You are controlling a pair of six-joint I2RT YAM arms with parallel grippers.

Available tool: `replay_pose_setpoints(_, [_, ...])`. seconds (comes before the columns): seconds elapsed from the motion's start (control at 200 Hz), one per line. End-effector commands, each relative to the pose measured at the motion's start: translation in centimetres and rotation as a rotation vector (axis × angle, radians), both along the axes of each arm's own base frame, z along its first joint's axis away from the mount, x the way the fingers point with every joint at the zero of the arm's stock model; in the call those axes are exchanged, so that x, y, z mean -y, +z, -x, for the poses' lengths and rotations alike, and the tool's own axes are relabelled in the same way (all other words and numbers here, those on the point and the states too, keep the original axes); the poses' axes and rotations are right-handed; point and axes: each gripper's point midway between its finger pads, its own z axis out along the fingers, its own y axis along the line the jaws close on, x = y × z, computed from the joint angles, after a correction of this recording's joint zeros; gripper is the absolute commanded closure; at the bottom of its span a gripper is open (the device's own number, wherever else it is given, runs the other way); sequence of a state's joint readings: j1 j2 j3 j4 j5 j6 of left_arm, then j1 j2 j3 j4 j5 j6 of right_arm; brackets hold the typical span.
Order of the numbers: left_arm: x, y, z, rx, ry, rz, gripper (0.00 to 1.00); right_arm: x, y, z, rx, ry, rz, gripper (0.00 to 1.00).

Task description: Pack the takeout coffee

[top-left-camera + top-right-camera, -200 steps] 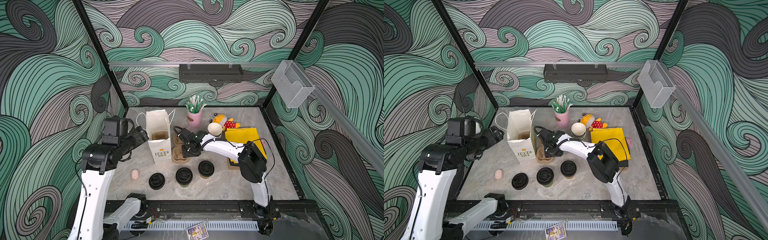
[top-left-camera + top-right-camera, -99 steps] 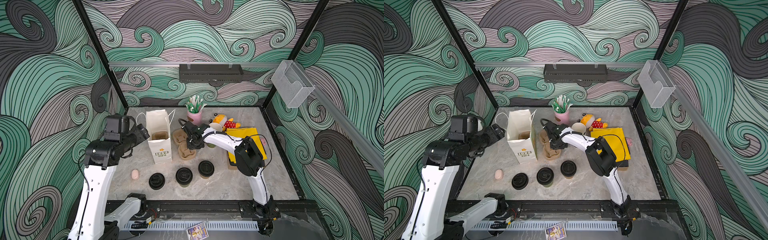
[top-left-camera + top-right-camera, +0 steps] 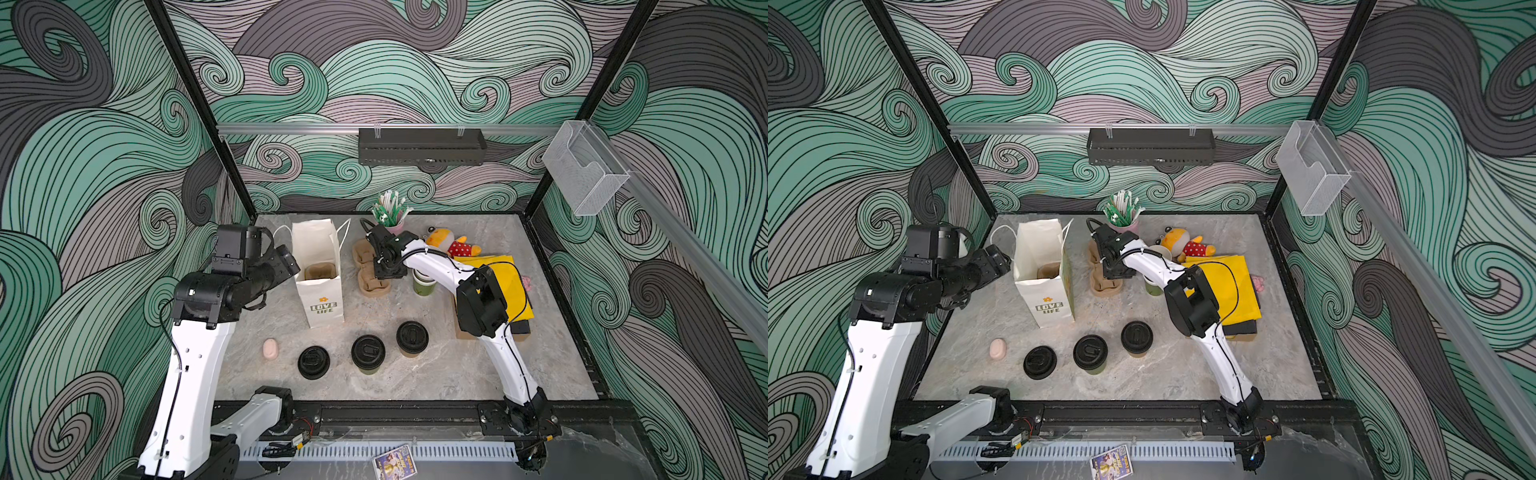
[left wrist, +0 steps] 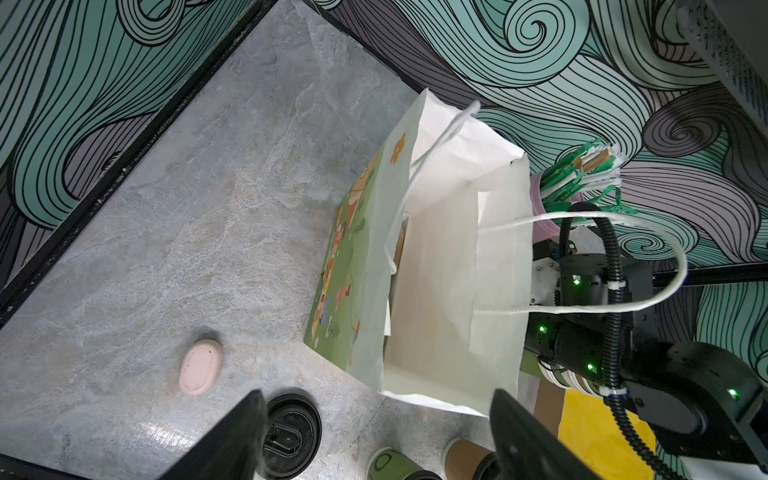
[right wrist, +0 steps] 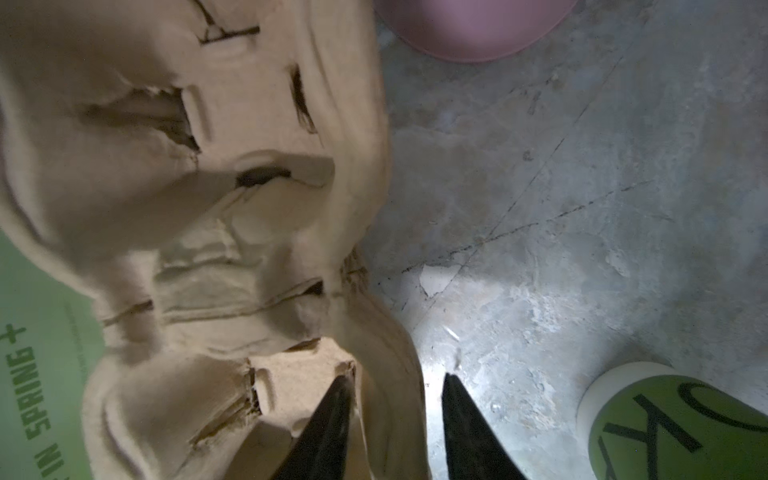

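Observation:
The takeout coffee stands near the table's front: a green lidded cup (image 3: 368, 352) (image 4: 388, 465) and a brown lidded cup (image 3: 411, 336) (image 4: 465, 457). Neither gripper touches them. The white paper bag (image 3: 320, 299) (image 4: 436, 291) stands open with a brown pulp carrier (image 3: 319, 272) inside. My left gripper (image 3: 291, 262) (image 4: 376, 395) hovers open at the bag's left side, holding nothing. My right gripper (image 3: 384, 270) (image 5: 395, 378) sits on a stack of pulp carriers (image 3: 368, 286) (image 5: 208, 166) right of the bag. Its jaws straddle the carrier's rim, with a gap at the outer finger.
A loose black lid (image 3: 313, 362) and a pink oval (image 3: 270, 348) lie front left. A stack of lidless green cups (image 3: 424, 286) (image 5: 685, 428) stands under the right arm. Behind are a pink cup of straws (image 3: 390, 216), a plush toy (image 3: 449, 245) and a yellow sheet (image 3: 507, 282).
My right gripper has moved toward the back with the carrier stack, shutting on its rim and then parting again. My left gripper has edged closer to the bag.

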State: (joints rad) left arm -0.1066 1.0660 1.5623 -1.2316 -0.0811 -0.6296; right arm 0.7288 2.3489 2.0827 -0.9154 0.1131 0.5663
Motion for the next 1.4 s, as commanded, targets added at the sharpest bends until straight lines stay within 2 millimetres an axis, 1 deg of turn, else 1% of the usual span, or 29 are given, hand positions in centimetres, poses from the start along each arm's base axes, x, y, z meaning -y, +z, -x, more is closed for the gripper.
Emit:
replay_pose_setpoints(0.0, [-0.1,-0.6,0.8,-0.076,-0.026,-0.022,0.11,0.3,5.0,0.8,0.049,0.022,-0.033,0.49])
replay_pose_setpoints(0.035, [0.2,-1.0,0.8,-0.099,-0.038,-0.015,0.1,0.0,6.4,1.3,0.063,0.035,-0.056,0.46])
replay_pose_setpoints(0.07, [0.5,-1.4,0.7,-0.123,-0.055,-0.009,0.09,-0.4,8.4,2.0,0.09,0.052,-0.09,0.43])
replay_pose_setpoints(0.19, [0.9,-3.3,0.3,-0.222,-0.083,-0.007,0.07,-1.0,13.4,5.0,0.15,0.101,-0.165,0.38])
replay_pose_setpoints(0.265, [1.2,-4.3,-0.5,-0.25,-0.097,-0.003,0.09,-0.9,15.2,7.0,0.162,0.115,-0.19,0.38])
replay_pose_setpoints(0.335, [1.6,-5.0,-1.3,-0.253,-0.106,0.011,0.14,-0.4,16.4,8.5,0.167,0.106,-0.214,0.38])
replay_pose_setpoints(0.385, [1.8,-5.5,-1.7,-0.258,-0.106,0.019,0.22,-0.1,17.2,9.4,0.167,0.097,-0.236,0.38])
replay_pose_setpoints(0.47, [1.7,-6.4,-1.9,-0.274,-0.095,0.02,0.33,0.6,18.4,10.5,0.172,0.082,-0.259,0.38])
replay_pose_setpoints(0.605, [1.4,-7.8,-1.9,-0.299,-0.08,0.009,0.54,2.0,19.8,11.6,0.182,0.056,-0.272,0.39])
replay_pose_setpoints(0.755, [1.8,-7.6,-2.1,-0.284,-0.055,0.05,0.78,3.8,20.9,12.4,0.205,0.033,-0.268,0.39])
replay_pose_setpoints(0.935, [3.2,-7.5,-2.1,-0.279,-0.002,0.164,0.96,5.7,21.5,13.3,0.231,0.009,-0.261,0.39])
replay_pose_setpoints(1.02, [4.0,-7.3,-2.2,-0.252,0.032,0.21,1.0,6.5,21.6,13.6,0.241,-0.004,-0.259,0.39])
replay_pose_setpoints(1.121, [5.2,-7.0,-2.3,-0.202,0.08,0.285,1.0,7.3,21.8,13.9,0.253,-0.015,-0.259,0.39])
replay_pose_setpoints(1.221, [6.4,-6.7,-2.1,-0.168,0.115,0.321,1.0,8.0,22.2,14.2,0.269,-0.024,-0.26,0.39])
replay_pose_setpoints(1.396, [7.4,-7.2,-0.5,-0.174,0.195,0.317,1.0,9.1,22.5,14.6,0.286,-0.04,-0.258,0.39])
